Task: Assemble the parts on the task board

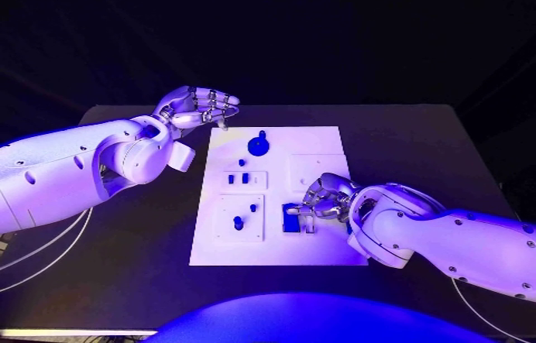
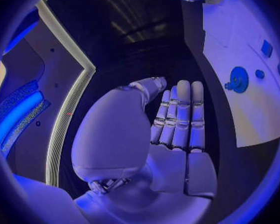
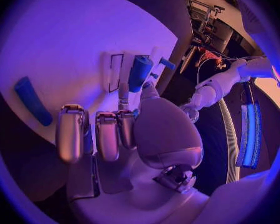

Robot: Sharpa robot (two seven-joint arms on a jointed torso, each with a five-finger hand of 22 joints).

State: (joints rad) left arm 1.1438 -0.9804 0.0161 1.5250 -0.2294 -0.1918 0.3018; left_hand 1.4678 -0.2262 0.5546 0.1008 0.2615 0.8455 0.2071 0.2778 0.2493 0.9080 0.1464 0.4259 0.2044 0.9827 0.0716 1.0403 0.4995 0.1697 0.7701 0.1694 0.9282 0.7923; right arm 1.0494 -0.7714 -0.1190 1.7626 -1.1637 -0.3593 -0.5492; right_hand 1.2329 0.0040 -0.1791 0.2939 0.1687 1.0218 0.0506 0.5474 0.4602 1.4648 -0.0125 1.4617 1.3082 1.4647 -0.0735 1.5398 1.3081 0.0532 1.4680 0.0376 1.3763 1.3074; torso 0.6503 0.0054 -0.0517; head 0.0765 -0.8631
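Observation:
The white task board [image 1: 280, 242] lies in the middle of the black table. My right hand [image 1: 325, 197] hovers low over its right half and pinches a blue cylindrical part [image 3: 140, 71] between thumb and a fingertip, beside a rectangular recess [image 3: 115, 72]. In the head view that blue part [image 1: 293, 217] sits just left of the fingers. A blue bar [image 3: 32, 100] lies flat on the board near the hand. My left hand [image 1: 202, 108] hangs off the board's far left corner, fingers straight [image 2: 179, 115], holding nothing.
A round blue part with a knob [image 1: 258, 143] stands at the board's far end, also seen as a disc [image 2: 238, 79]. Small blue pieces [image 1: 237, 179] sit in a left-side slot, and a blue peg [image 1: 238, 222] in the near left plate. Black table surrounds the board.

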